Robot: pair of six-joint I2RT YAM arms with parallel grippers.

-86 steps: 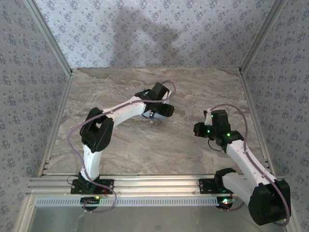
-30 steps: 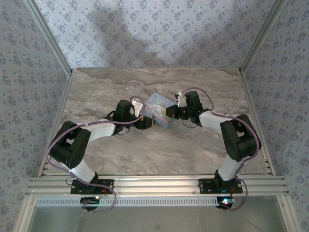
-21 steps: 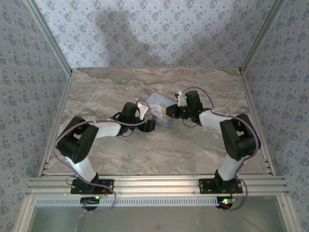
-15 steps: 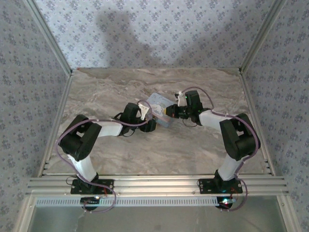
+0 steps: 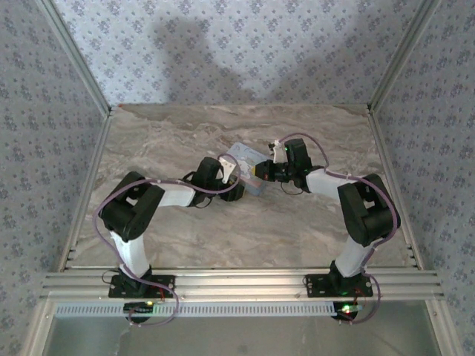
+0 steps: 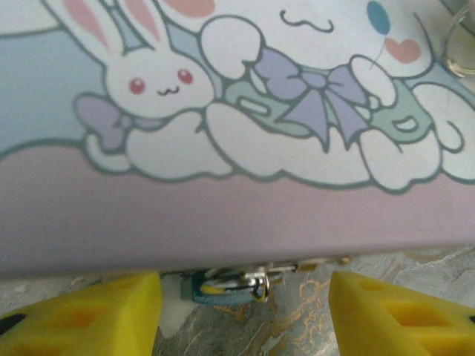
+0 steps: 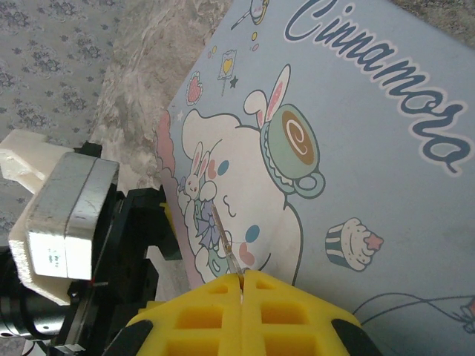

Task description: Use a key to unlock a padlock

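Padlock (image 6: 226, 285), blue-bodied with a silvery shackle, hangs at the near edge of the cartoon tin (image 6: 223, 111), just above the marbled tabletop (image 6: 297, 319). The left wrist view frames it between the left fingers (image 6: 82, 315), which are spread wide and hold nothing. The right wrist view instead shows the right fingers (image 7: 208, 311) pressed together on a thin silvery blade, probably the key (image 7: 226, 248), over the tin's lid. This looks like the approach. Next, the left fingers should steady the lock so the key can find its keyhole.
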